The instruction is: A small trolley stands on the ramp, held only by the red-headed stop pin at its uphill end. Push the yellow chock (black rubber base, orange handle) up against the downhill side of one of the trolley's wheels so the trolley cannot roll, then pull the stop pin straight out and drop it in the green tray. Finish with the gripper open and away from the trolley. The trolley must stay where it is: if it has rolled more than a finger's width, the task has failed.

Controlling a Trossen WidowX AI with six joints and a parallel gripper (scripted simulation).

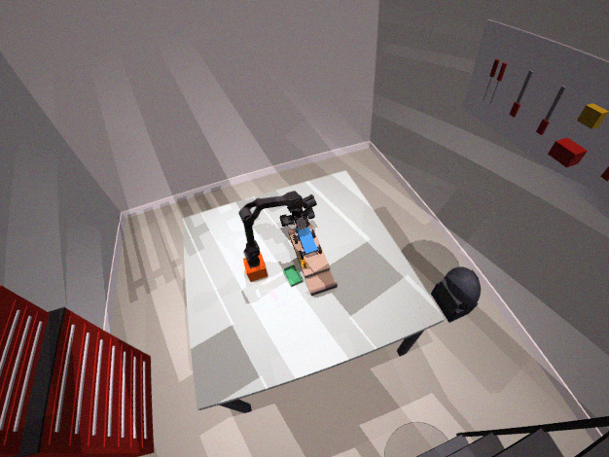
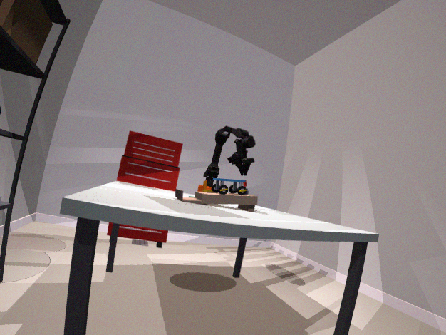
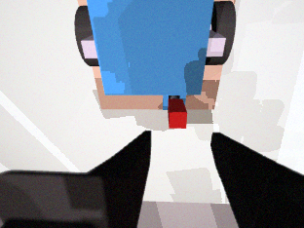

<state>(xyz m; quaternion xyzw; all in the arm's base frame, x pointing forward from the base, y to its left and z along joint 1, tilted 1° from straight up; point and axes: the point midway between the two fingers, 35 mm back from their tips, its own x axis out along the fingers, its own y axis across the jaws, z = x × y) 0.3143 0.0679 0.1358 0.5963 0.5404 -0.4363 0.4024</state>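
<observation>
The blue trolley [image 1: 308,240] [image 2: 230,179] [image 3: 151,49] stands on the wooden ramp [image 1: 317,265] [image 2: 226,198] [image 3: 129,102]. The red-headed stop pin [image 2: 244,184] [image 3: 177,118] stands at its uphill end. My gripper [image 2: 245,174] [image 3: 180,137] is open and empty, above the uphill end. In the wrist view the pin head is just ahead of the gap between the fingertips, slightly left of its middle. The yellow chock [image 1: 303,263] [image 2: 206,188] is beside a downhill wheel; I cannot tell if they touch. The green tray [image 1: 292,275] lies beside the ramp's lower end, with nothing visible in it.
The arm's orange base [image 1: 255,269] stands on the white table [image 1: 304,339] [image 2: 154,212], across the tray from the ramp. The arm arches over to the ramp's uphill end. The ramp has a raised lip [image 1: 323,289] [image 2: 179,194] at its low end.
</observation>
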